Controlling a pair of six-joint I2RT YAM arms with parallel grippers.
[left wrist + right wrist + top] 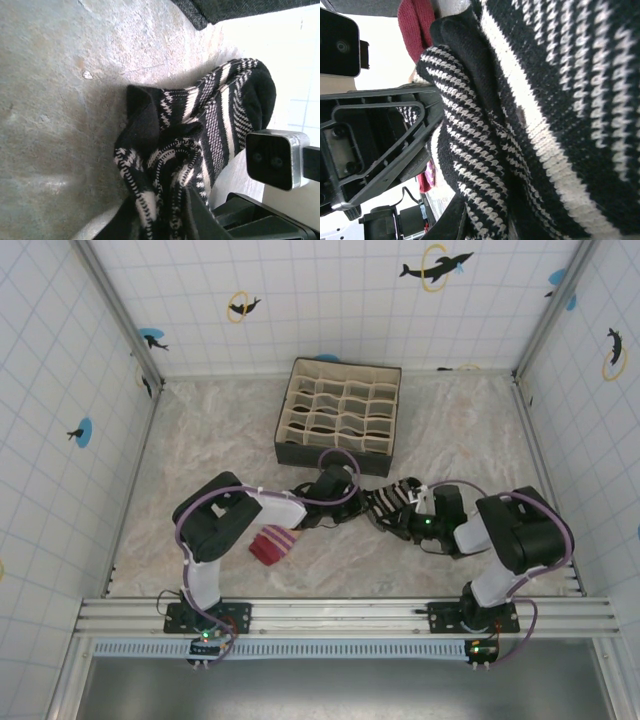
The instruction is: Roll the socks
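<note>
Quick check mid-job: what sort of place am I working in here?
Likely a lab robot test cell, not a home: printed tile walls with dolphin stickers box in a marble-look tabletop, and an aluminium mounting rail runs along its near edge.

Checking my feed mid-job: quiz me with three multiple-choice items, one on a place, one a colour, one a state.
1. Where is the peach sock? A hanging from an arm; B on the table by the left arm; C far back.
2. The striped sock is: A black and white; B blue; C green.
3. The left gripper and right gripper are: A both open; B both shut on the striped sock; C shut but empty.
B, it lies beside that arm; A, the knit shows it; B, fabric bunches inside both grips.
</note>
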